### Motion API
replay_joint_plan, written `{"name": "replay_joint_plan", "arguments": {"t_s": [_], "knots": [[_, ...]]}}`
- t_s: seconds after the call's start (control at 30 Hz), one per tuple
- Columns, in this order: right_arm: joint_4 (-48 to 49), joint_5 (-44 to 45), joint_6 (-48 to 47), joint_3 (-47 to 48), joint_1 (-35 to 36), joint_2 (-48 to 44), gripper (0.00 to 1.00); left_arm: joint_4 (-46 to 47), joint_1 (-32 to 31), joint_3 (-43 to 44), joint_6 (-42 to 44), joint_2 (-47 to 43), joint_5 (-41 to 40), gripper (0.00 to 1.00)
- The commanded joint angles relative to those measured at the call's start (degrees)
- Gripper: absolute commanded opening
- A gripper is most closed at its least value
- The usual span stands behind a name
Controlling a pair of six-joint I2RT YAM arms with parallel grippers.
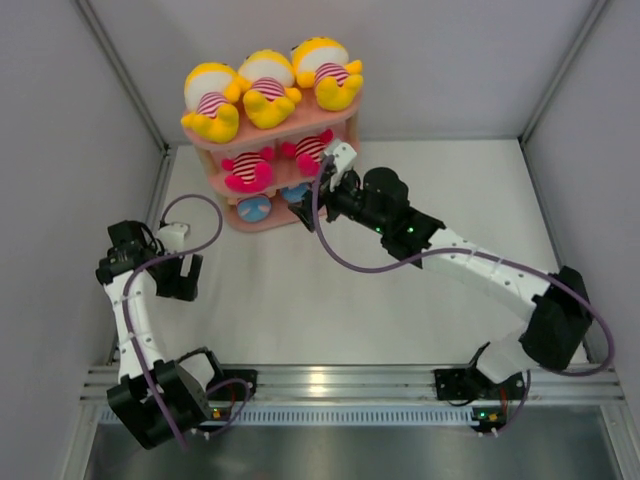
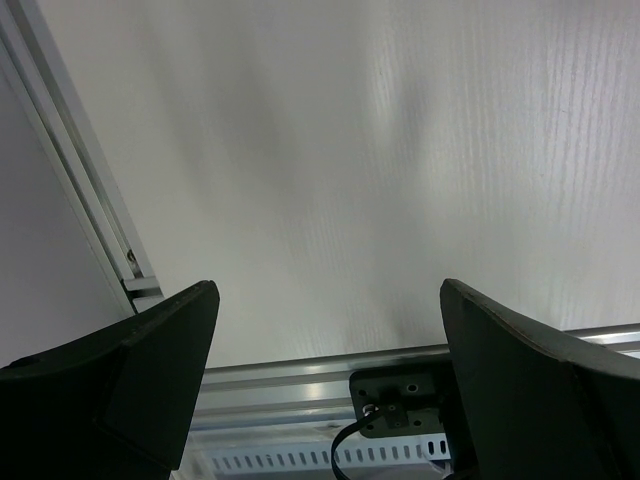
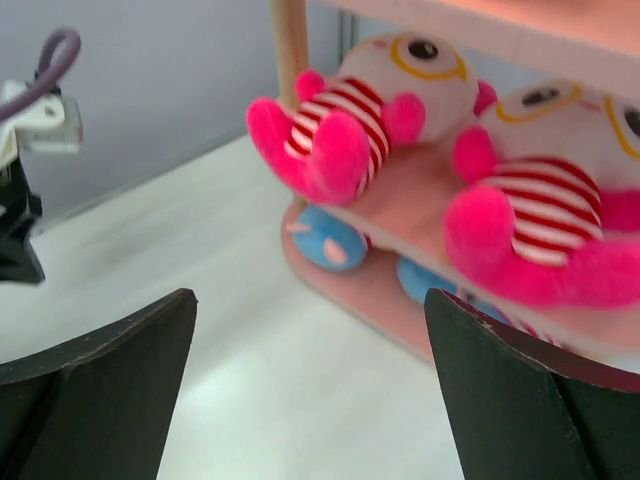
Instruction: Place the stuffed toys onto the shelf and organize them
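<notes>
Since every toy you can see already sits on the shelf (image 1: 262, 225), you look to be at or very near the end of the job. Three yellow toys (image 1: 268, 88) lie side by side on the top board, and two pink toys (image 1: 248, 168) share the middle board. Blue toys (image 1: 254, 208) are tucked on the bottom board; the right wrist view shows at least two blue shapes there, partly hidden by the board above. No toy shows off the shelf in any view. Your right hand (image 3: 308, 298) is just in front of the shelf's right side, near the lower boards, its fingers spread wide with nothing between them. Your left hand (image 2: 328, 286) hangs over the tabletop (image 1: 400, 310) at the left, well apart from the shelf, likewise spread and holding nothing. What's left, by my reading, is at most tidying. The pink pair's legs hang over the front edge of their board, so you might nudge them back, or simply draw the right arm clear.
</notes>
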Motion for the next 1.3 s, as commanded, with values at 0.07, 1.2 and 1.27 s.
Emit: {"name": "replay_joint_plan", "arguments": {"t_s": [0.07,1.2,1.27], "knots": [[-18.04,9.53,-1.53,-9.07,-1.48,-12.34,0.98,1.14,0.04,-0.39,0.31,-1.34,3.21,0.98],[-21.33,17.89,22.29,-35.54,-38.23,-18.41,0.99,4.31,0.04,-5.48,-7.43,-4.25,1.20,0.98],[-21.06,17.19,22.12,-35.72,-38.23,-18.50,0.99,4.31,0.04,-5.48,-7.34,-4.25,1.28,0.98]]}}
